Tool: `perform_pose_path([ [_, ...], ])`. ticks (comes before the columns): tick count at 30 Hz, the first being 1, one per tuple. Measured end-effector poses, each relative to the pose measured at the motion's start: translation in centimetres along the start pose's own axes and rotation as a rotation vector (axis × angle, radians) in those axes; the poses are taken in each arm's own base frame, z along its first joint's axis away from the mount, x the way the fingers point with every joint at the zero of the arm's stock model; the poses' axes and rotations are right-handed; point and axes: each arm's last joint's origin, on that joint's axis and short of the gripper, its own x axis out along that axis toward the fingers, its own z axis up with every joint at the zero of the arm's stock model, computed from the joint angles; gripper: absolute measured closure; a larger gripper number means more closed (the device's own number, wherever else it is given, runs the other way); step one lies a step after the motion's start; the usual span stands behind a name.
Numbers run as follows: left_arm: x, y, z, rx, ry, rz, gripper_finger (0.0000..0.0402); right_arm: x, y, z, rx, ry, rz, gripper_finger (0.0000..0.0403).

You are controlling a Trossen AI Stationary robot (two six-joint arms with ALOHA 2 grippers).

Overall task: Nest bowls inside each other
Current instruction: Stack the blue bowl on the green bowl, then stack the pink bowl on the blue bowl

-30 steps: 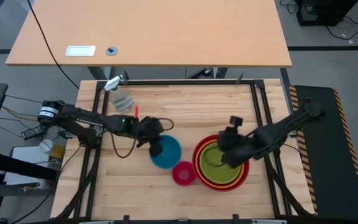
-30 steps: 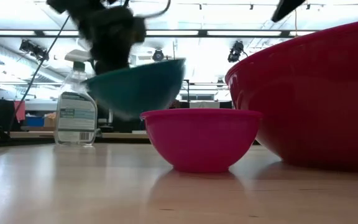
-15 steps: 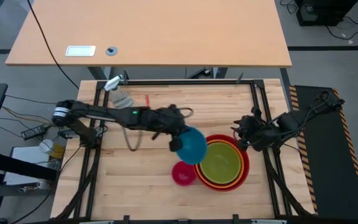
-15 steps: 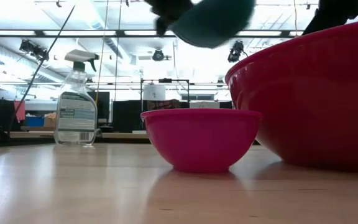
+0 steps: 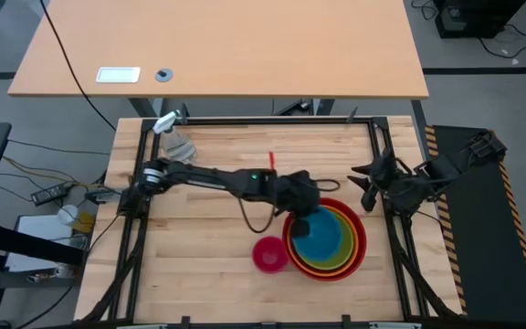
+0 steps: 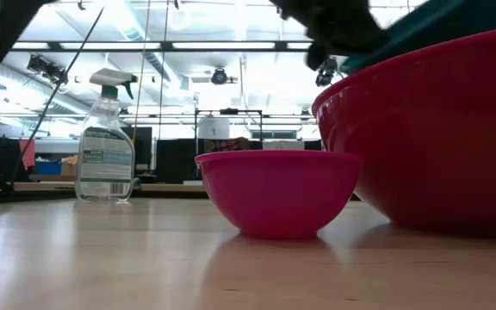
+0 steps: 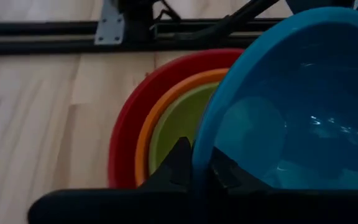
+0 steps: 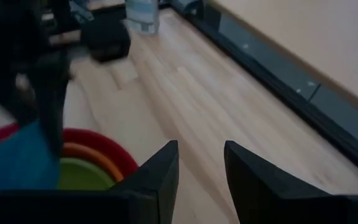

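Note:
The blue bowl [image 5: 325,241] hangs tilted over the stack of green [image 7: 174,127], orange [image 7: 149,127] and red bowl [image 5: 359,260] at the table's right. My left gripper [image 5: 301,219] is shut on it. In the low view its blue edge [image 6: 442,24] shows above the red bowl's rim [image 6: 420,69]. Whether its underside touches the green bowl, I cannot tell. The pink bowl [image 5: 269,255] stands on its base just left of the stack. My right gripper [image 5: 369,180] hangs open beyond the stack's far right side, with nothing between its fingers. My left gripper pinches the blue bowl's rim [image 7: 199,163] at the bowl's far left side, one finger inside the bowl and one outside. The fingers come from the table's left, slanting down. The bowl hangs tilted, its opening up, over the green bowl.
A clear spray bottle [image 5: 175,143] stands at the far left of the table. A dark frame rail [image 5: 272,122] runs along the far edge, and more rails run down both sides. Bare wood lies between the bottle and the pink bowl.
My left gripper has carried the blue bowl up and toward the table's right edge, from left of the pink bowl to above the stack, rolling as it went. My right gripper has drawn back from the stack toward the right and far edges.

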Motion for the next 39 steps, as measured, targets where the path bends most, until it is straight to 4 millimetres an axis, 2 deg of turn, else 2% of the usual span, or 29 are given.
perform_pose_path([
  [8, 5.0, -0.2, -0.9, 0.054, 0.019, -0.003, 0.0389, -0.5, -0.6, 0.1, 0.003, -0.025, 0.004, 0.0266],
  [14, 7.5, -0.2, -3.1, 0.088, 0.109, -0.005, 0.0389, -0.5, -0.6, 0.1, -0.004, -0.021, 0.006, 0.0266],
  [25, 7.6, -0.7, -3.1, 0.143, 0.102, -0.015, 0.0376, -0.4, -0.6, 0.1, -0.008, -0.021, 0.006, 0.0266],
  [39, 7.6, -1.0, -3.0, 0.155, 0.094, -0.004, 0.025, -0.4, -0.6, 0.1, -0.005, -0.022, 0.008, 0.0266],
])
